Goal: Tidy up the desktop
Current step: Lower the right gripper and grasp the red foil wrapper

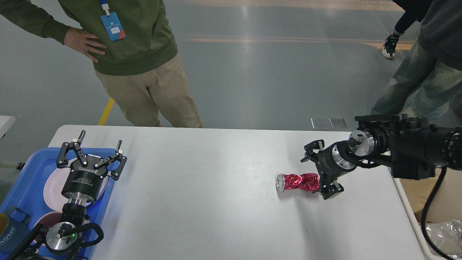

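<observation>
R gripper (318, 172) jaws wide open, coming down to crushed red can (299, 182) end.

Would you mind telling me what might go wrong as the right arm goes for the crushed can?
The right gripper is open above the end of the crushed red can, which lies on its side on the smooth desktop; closing may push or roll it away. Its twisted, uneven body may also slip from the fingers.
</observation>
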Tool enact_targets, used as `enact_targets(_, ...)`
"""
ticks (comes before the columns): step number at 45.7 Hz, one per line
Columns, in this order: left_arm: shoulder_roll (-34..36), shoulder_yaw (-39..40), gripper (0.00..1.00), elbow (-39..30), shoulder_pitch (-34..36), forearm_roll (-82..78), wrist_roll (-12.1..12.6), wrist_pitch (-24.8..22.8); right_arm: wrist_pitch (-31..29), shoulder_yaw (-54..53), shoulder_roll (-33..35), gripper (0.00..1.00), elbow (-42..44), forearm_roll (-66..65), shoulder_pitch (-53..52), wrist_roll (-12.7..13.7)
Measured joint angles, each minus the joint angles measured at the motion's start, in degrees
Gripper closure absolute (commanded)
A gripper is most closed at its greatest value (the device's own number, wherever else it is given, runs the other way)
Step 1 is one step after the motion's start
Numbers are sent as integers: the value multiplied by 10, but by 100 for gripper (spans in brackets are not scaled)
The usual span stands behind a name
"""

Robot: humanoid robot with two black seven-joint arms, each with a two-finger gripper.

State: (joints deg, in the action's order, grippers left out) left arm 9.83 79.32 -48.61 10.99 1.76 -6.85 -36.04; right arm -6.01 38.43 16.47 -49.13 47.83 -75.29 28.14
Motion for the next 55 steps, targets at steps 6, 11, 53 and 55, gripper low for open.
enact_targets(6,0,0,3,0,0,0,0,0,11,-44,-32,0,87,-1,76,0)
enact_targets(11,-1,0,3,0,0,0,0,0,12,-72,-60,0,157,-3,120,0)
enact_targets(53,0,0,3,0,0,0,0,0,4,-90,-113,72,280,-33,184,-3)
enact_targets(55,0,0,3,0,0,0,0,0,3,-94,-112,85,279,-33,186,-3)
